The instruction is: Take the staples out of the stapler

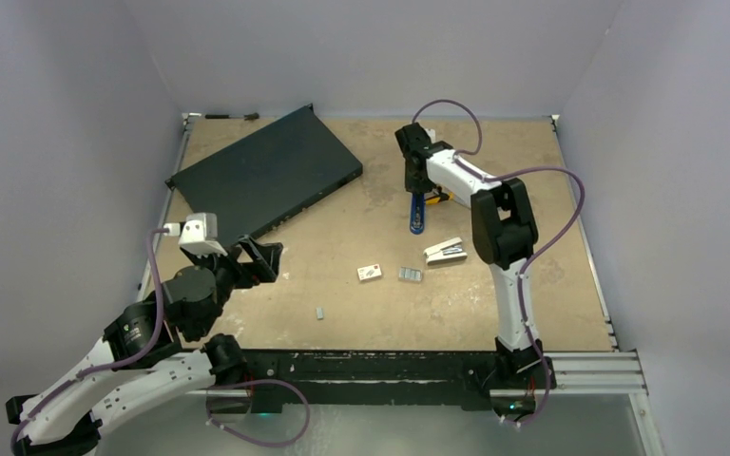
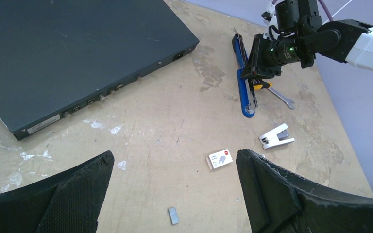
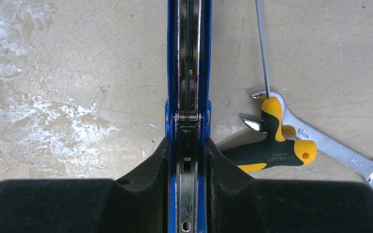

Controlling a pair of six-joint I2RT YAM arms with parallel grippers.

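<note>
My right gripper (image 1: 418, 193) is shut on the stapler's black-and-blue bar (image 1: 418, 217) at the back middle of the table. In the right wrist view the bar (image 3: 188, 58) runs straight out between my fingers (image 3: 148, 167), its silver channel facing up. A separate white-silver stapler lies on the table nearer the front and also shows in the left wrist view (image 2: 276, 137). A block of staples (image 1: 410, 275) lies beside it, and a smaller block (image 2: 173, 215) lies further front. My left gripper (image 2: 174, 155) is open and empty above the table.
A small white box (image 2: 220, 159) lies between the staple blocks. A yellow-handled screwdriver (image 3: 272, 150) and a silver wrench (image 3: 320, 141) lie just right of the blue bar. A flat black device (image 1: 266, 176) takes up the back left.
</note>
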